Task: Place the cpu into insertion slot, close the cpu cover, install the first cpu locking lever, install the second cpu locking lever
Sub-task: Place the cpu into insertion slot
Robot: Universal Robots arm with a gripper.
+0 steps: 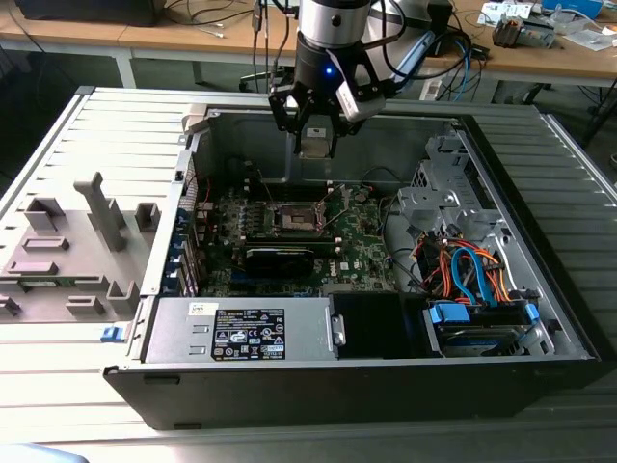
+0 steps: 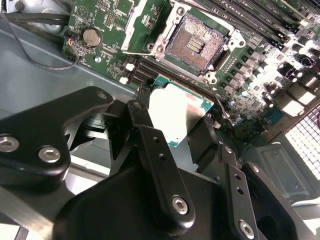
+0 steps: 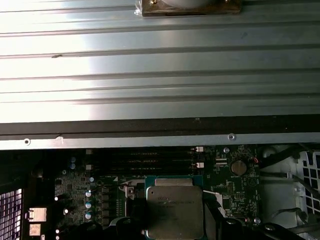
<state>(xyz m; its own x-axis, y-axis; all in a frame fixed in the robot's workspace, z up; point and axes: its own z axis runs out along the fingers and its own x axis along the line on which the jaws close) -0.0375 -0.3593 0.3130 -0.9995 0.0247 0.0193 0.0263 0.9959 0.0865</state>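
- Black gripper, upper centre of the exterior view: fingers clamped on the small, flat, square cpu with silvery-grey metal top, which hangs above the green circuit board.
- Square insertion slot, dark centre, silver rim: empty.
- Thin silver cpu cover frame: raised beside the slot. By this evidence, the cpu is picked up but not yet inserted.

Glare bleaches the cpu in the second wrist view; the computer case is shadowed inside.
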